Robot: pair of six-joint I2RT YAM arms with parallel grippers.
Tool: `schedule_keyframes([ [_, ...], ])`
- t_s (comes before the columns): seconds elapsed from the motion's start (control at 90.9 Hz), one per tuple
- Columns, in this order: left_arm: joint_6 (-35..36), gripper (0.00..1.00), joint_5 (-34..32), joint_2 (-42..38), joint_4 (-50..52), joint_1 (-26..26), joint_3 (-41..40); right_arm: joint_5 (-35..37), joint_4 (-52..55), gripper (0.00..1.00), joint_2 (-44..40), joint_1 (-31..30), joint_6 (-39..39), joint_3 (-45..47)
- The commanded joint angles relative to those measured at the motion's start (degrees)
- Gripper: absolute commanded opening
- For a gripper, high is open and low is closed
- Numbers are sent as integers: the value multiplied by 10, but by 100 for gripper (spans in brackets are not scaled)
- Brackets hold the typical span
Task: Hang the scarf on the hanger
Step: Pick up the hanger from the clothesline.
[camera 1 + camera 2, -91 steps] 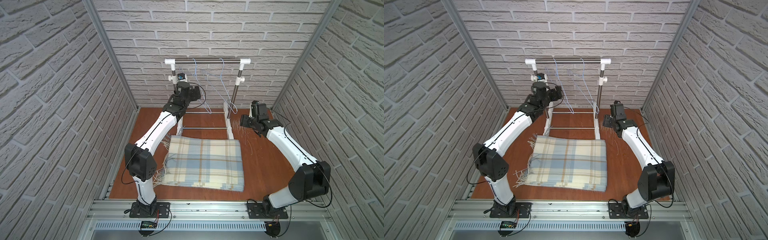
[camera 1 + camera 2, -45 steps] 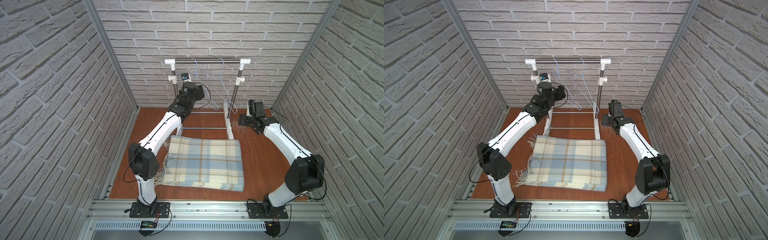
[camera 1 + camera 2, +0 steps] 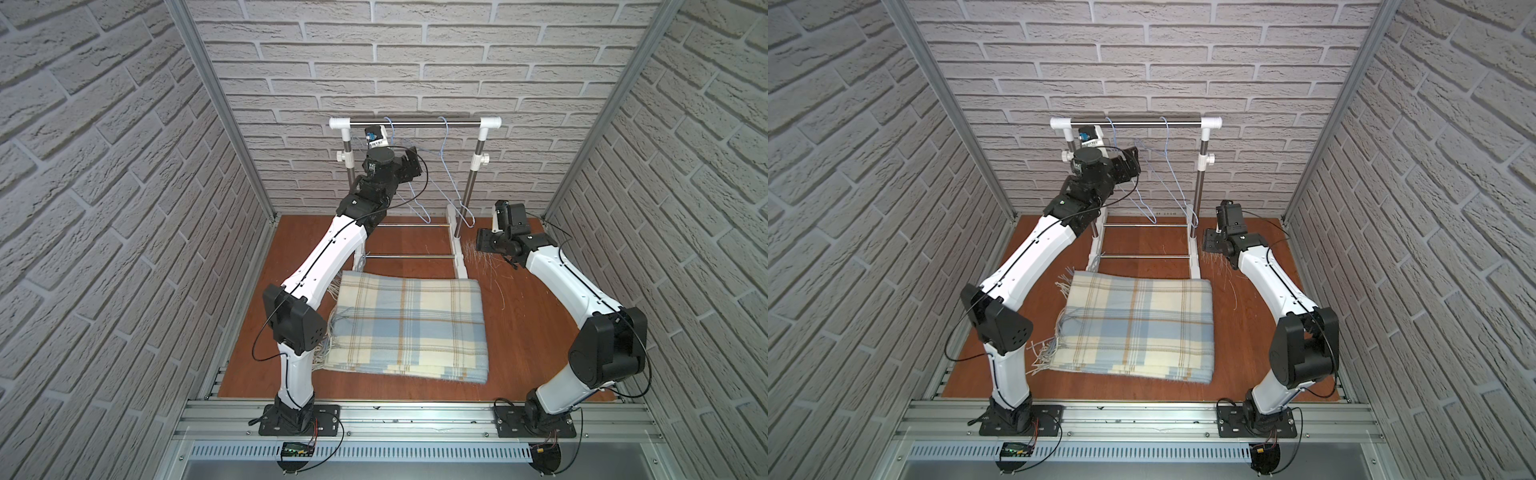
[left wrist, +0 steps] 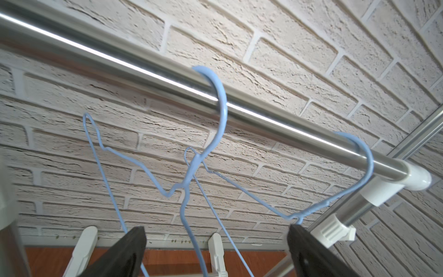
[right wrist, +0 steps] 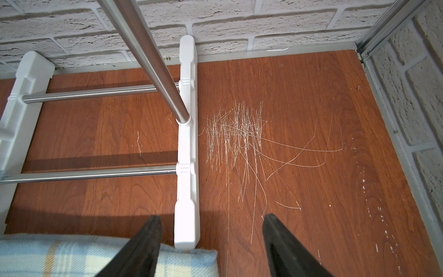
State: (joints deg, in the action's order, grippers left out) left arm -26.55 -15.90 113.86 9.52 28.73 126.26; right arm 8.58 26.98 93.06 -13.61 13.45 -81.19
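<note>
The folded cream-and-blue plaid scarf (image 3: 407, 328) is lying on the wooden table (image 3: 519, 332), soft and floppy, likely best pinched at a folded edge. The left gripper (image 4: 215, 231) is gaping wide around a blue wire hanger (image 4: 189, 172), clasping nothing; the right gripper (image 5: 211, 220) is hovering open, empty.

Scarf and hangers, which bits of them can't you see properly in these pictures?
- Scarf: in a top view its fringed edge is partly behind the left arm; the right wrist view cuts it off at the picture's edge.
- Hangers: the left wrist view cuts off their lower parts, and the left gripper covers some.
- Right gripper: in both top views its fingers show to the left of its dark wrist.
</note>
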Motion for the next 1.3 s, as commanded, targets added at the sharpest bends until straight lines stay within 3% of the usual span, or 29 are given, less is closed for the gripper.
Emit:
schedule_keyframes([
  [0.0,2,97,3,59,51,1,64,3,-15,72,2,2,-13,-16],
  [0.088,-1,95,-22,87,109,1,120,4,-13,72,3,3,-15,-19],
  [0.22,4,89,-54,87,136,2,125,2,-14,72,7,5,-15,-20],
  [0.286,4,79,-66,86,143,2,125,-1,-15,72,12,5,-13,-23],
  [0.385,8,53,-69,80,151,3,125,-9,-14,71,18,6,-11,-26],
  [0.583,21,40,-73,56,154,6,100,-19,-13,68,26,5,-5,-30],
  [0.638,26,30,-71,55,151,4,92,-25,-13,64,29,6,-3,-33],
  [0.715,27,0,-56,55,155,-1,93,-33,-12,60,33,5,-2,-37],
  [0.935,66,0,-16,37,141,-5,93,-37,-13,55,34,5,0,-39],
  [1.287,90,0,141,-29,115,-35,67,-37,-17,50,29,5,-3,-30],
])
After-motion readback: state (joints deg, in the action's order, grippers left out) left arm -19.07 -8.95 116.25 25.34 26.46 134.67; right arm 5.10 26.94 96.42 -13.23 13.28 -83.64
